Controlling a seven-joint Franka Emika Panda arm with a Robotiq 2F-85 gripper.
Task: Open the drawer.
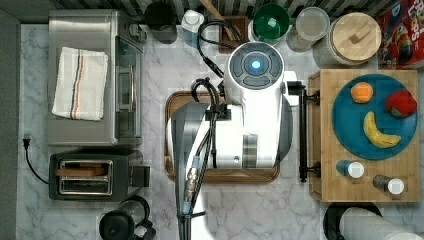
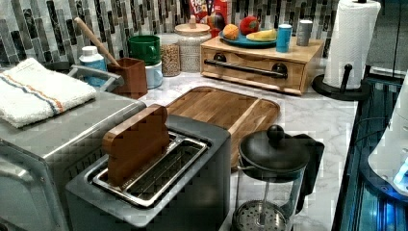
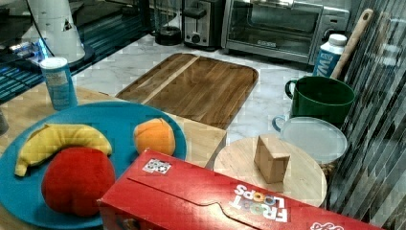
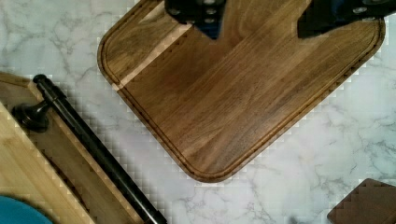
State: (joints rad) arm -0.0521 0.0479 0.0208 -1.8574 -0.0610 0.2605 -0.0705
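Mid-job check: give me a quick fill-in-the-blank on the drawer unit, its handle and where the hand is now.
1. The light bamboo drawer unit has a long thin ____ bar handle.
2. On top of the unit sits a round blue plate holding a yellow ____ beside an orange ball.
3. In the wrist view, the open hand hangs over the dark brown wooden ____.

Missing words: black; banana; tray

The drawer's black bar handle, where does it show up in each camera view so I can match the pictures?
Top view: the black bar handle runs vertically right of centre, on the drawer side facing the brown tray.
Left view: horizontal, upper middle, on the drawer front.
Right view: I can't make it out.
Wrist view: diagonal, at the picture's lower left.
Shared landmark: the brown tray, beside the handle wherever it appears.
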